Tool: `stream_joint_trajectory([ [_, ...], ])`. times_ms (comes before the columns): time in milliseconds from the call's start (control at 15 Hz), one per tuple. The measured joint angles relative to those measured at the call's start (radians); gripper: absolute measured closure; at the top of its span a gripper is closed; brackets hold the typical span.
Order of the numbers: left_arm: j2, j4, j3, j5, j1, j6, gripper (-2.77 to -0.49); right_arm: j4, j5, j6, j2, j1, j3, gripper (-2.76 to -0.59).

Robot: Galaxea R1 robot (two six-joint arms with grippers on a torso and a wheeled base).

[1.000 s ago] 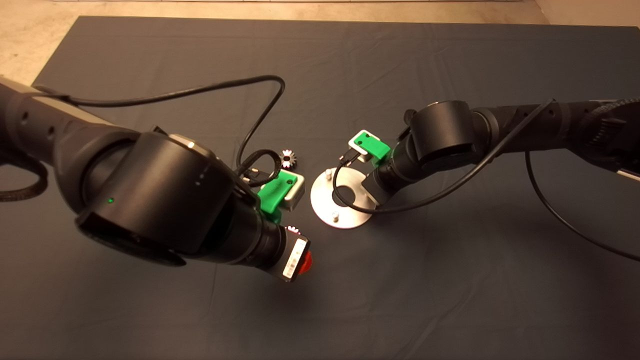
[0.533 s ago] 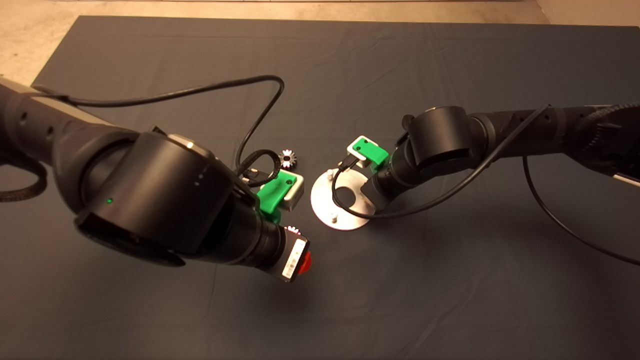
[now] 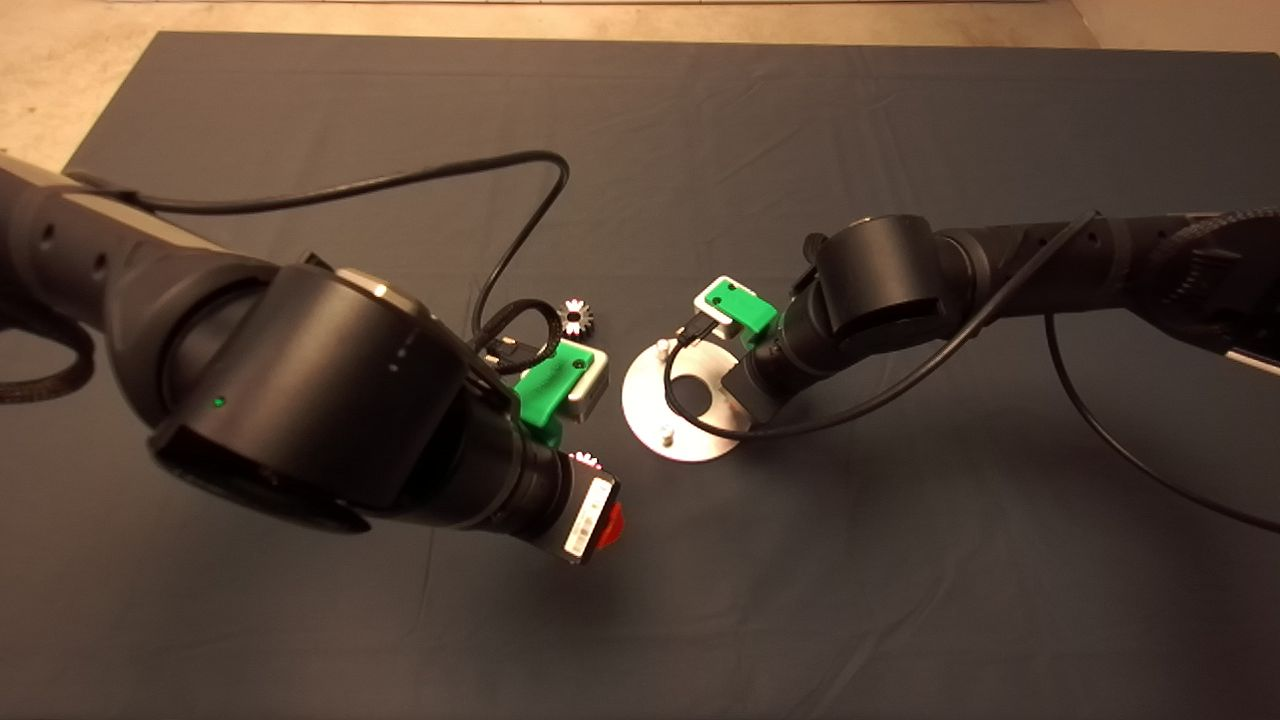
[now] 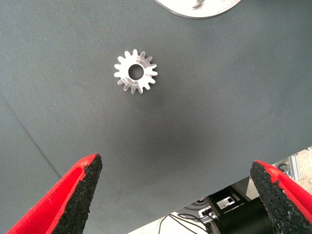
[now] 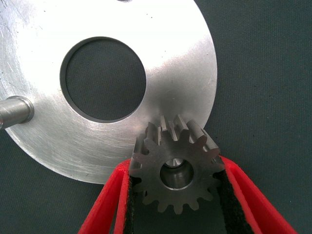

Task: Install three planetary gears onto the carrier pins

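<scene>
My right gripper (image 5: 176,195), clamping a dark-grey toothed metal gear (image 5: 176,171), has edged inward over the flat round silver disc (image 5: 44,44), nearing insertion; left gripper (image 4: 175,190) hovers open beside it.

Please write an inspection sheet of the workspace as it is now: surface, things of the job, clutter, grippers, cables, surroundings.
Surface: dark mat, lightly creased.
Disc: silver disc near the mat's middle, two pins bare in the head view; the third is hidden there.
Gears: one gear held over a pin at the disc's rim, the pin's end showing in its bore; one gear flat on the mat before the left gripper; another gear beyond the left wrist.
Clutter: nothing seen.
Left gripper: open, above the mat, beside the disc.
Right gripper: shut on its gear.
Cables: black cables loop from both wrists.
Surroundings: beige floor past the mat.
</scene>
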Motion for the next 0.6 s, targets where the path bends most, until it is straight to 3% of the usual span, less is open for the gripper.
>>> stream_joint_trajectory([
  [600,0.0,0.0,0.0,0.0,0.0,0.0,-2.19,0.0,0.003,0.0,0.0,0.0,-0.002,-1.08],
])
